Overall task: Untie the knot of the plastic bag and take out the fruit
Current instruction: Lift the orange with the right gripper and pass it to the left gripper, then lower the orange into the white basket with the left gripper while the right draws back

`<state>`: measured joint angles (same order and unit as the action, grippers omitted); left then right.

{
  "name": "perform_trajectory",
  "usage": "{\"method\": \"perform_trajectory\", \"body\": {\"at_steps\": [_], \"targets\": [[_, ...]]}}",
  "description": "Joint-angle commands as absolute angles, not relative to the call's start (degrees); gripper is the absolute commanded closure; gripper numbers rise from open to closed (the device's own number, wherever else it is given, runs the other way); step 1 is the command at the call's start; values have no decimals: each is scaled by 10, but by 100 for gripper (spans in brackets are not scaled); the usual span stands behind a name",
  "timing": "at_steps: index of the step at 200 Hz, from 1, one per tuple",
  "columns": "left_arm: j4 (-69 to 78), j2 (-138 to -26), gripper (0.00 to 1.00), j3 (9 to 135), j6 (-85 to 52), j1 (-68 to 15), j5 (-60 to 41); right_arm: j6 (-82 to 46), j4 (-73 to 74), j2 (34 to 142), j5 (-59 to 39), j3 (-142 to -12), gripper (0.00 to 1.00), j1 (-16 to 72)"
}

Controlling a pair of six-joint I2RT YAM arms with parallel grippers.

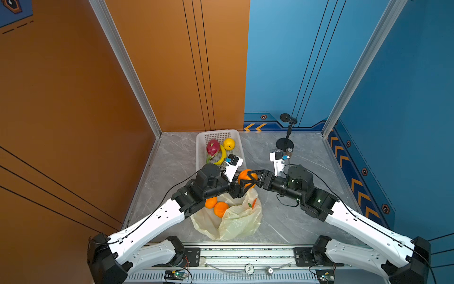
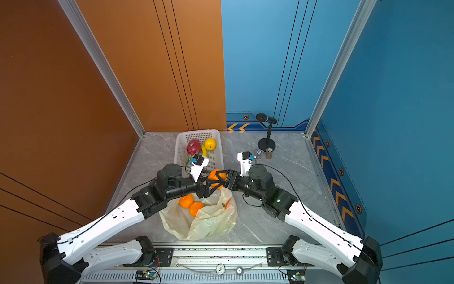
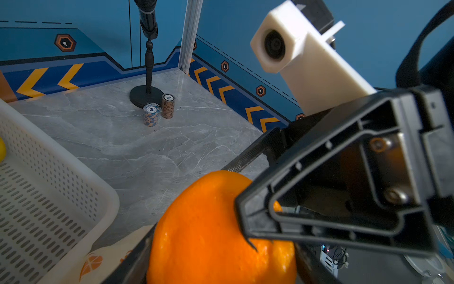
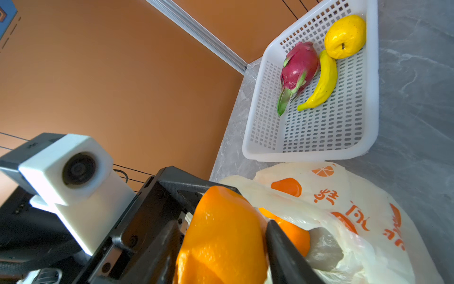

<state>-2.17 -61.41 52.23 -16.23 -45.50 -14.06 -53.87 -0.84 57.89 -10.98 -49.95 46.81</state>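
Note:
An orange [image 1: 245,175] [image 2: 214,175] hangs above the table between both grippers. My left gripper [image 1: 248,184] [image 3: 221,265] has its jaws against the orange [image 3: 208,233]. From the opposite side, my right gripper [image 1: 251,177] [image 4: 221,246] is letting go of that orange [image 4: 221,233]. Below lies the pale-yellow plastic bag [image 1: 235,221] [image 4: 356,209], its mouth open, with two oranges [image 1: 216,206] inside. The knot is not visible. A dragon fruit [image 1: 212,147] and a round yellow fruit [image 1: 229,143] lie in the basket.
The white perforated basket [image 1: 202,137] stands at the back, just beyond the grippers, and also holds a banana [image 1: 222,157]. A microphone stand [image 1: 285,145] and two chip stacks [image 3: 159,108] stand at the back right. Walls close in the table's sides.

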Motion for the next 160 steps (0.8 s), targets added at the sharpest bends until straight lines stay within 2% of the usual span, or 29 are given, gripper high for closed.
{"method": "perform_trajectory", "body": {"at_steps": [1,21,56,123,160], "targets": [[-29,-626,37,564,-141,-440,-110,-514,-20,559,-102,-506,25,466],[-47,-644,37,586,-137,-425,-91,-498,-38,545,-86,-509,15,459],[-85,-690,37,652,-123,-383,-87,-479,-38,522,-82,-500,6,435],[-182,-815,38,769,-92,-284,-82,-451,-35,540,-111,-495,0,388],[-200,-900,39,821,-68,-253,-69,-420,-60,554,-106,-499,0,379]]}}
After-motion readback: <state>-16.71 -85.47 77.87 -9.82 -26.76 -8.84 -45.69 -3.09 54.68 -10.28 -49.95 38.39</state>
